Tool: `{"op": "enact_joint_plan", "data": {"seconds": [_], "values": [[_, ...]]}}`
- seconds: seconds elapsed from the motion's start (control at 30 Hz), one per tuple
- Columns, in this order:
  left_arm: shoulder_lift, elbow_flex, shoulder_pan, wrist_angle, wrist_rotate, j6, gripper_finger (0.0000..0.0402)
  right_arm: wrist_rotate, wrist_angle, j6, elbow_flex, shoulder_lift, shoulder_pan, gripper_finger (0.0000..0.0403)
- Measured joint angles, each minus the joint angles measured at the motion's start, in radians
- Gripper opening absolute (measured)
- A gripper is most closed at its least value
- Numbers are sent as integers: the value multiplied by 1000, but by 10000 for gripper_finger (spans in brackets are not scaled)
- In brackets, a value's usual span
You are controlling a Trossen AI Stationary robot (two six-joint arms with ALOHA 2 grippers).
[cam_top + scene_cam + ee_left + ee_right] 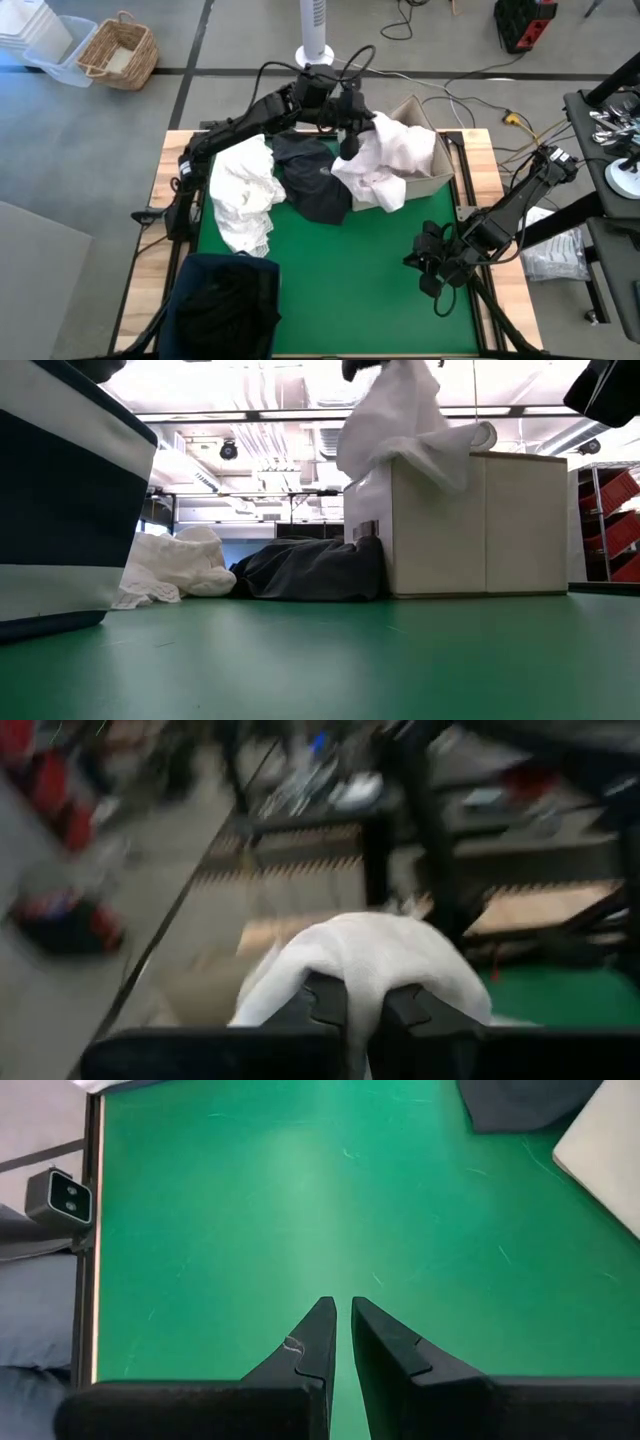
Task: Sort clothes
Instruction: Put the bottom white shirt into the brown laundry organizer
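Three garments lie or hang on the green mat. The first is a white garment (385, 160) pinched at its top by the left gripper (349, 137), whose fingers (320, 1005) are pressed together on a fold of it; it hangs from that grip with its long axis roughly upright in the low view, its lower part draped over the near wall of the beige cardboard box (432, 172). The second is a dark navy garment (313, 178) – crumpled flat beside the box, near the mat's far edge, its long axis running from the far edge toward the mat's middle. The third is another white garment (243, 192), bunched into a heap by the mat's left edge, its long axis running along that edge, touching the navy one.

One box stands at the far right corner of the mat. One navy blue fabric bin (222, 303) sits at the near left corner, with dark cloth inside it – how many pieces cannot be told.

The right gripper (342, 1342) hovers over bare mat near the near right corner, its fingers nearly touching, nothing between them
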Motion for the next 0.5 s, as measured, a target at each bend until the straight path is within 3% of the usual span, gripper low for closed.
{"op": "enact_joint_plan", "data": {"seconds": [0.07, 0.13, 0.3, 0.5], "values": [[8, 1, 2, 64, 114, 47, 0, 3, -1, -5, 0, 0, 0, 28], [19, 2, 1, 135, 138, 70, 0, 7, -1, -13, 0, 0, 0, 28], [50, 2, 16, 193, -10, 70, 0, 21, -2, -20, 0, 0, 0, 28], [89, 2, 46, 63, -71, -51, 20, 21, -2, -19, 0, 0, 0, 28]]}}
